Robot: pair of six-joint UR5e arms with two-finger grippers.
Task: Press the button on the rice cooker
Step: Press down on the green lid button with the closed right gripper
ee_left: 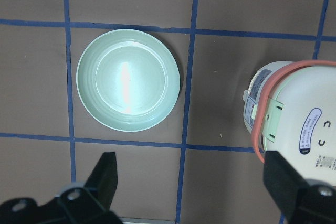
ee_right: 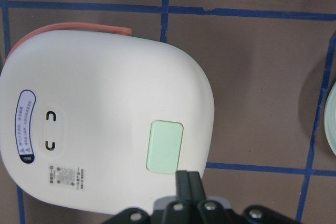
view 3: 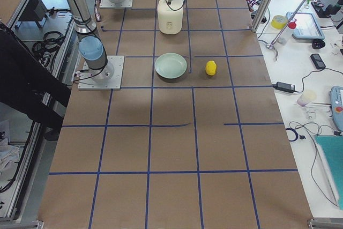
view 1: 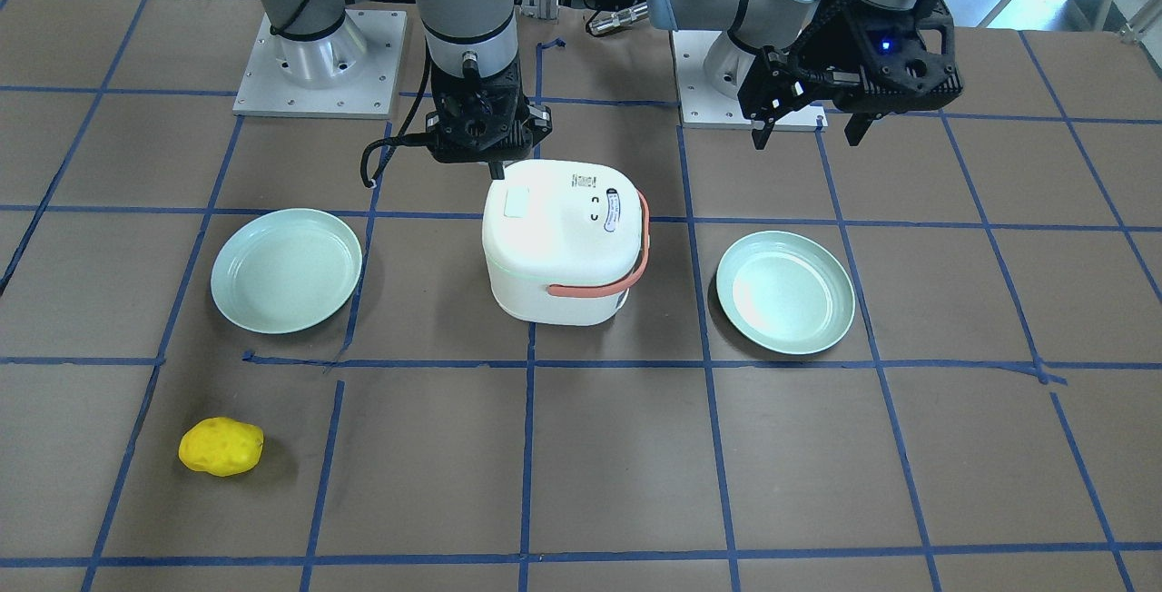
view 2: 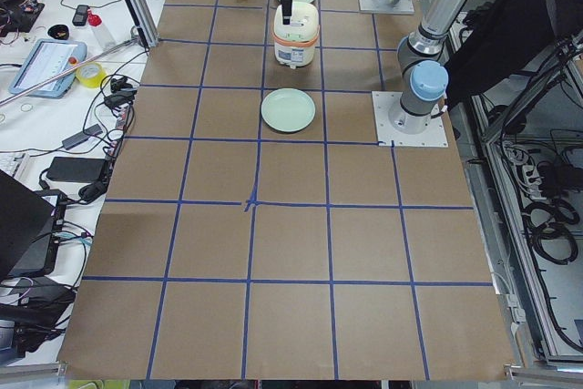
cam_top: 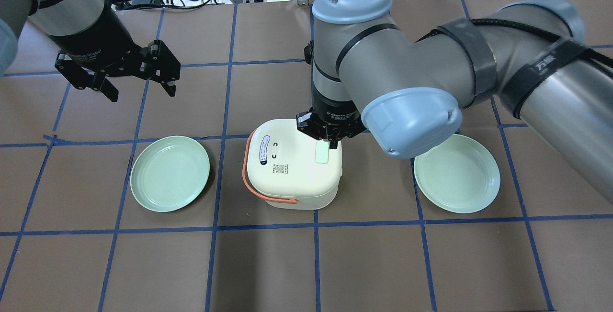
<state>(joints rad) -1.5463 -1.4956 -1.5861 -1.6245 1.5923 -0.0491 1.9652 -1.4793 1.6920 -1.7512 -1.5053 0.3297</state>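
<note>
The white rice cooker (view 1: 561,238) with an orange handle stands mid-table; it also shows in the overhead view (cam_top: 292,163). Its button (ee_right: 165,146) is a pale mint pad near one edge of the lid, also seen in the overhead view (cam_top: 322,151) and the front view (view 1: 517,203). My right gripper (ee_right: 188,184) is shut, its fingertips together just above the lid's edge beside the button (cam_top: 331,145). I cannot tell whether it touches the lid. My left gripper (cam_top: 139,89) is open and empty, held high, away from the cooker.
Two mint plates flank the cooker (view 1: 286,270) (view 1: 785,292). A yellow lumpy object (view 1: 221,447) lies near the table's front. The left wrist view shows one plate (ee_left: 127,80) and the cooker's side (ee_left: 294,114).
</note>
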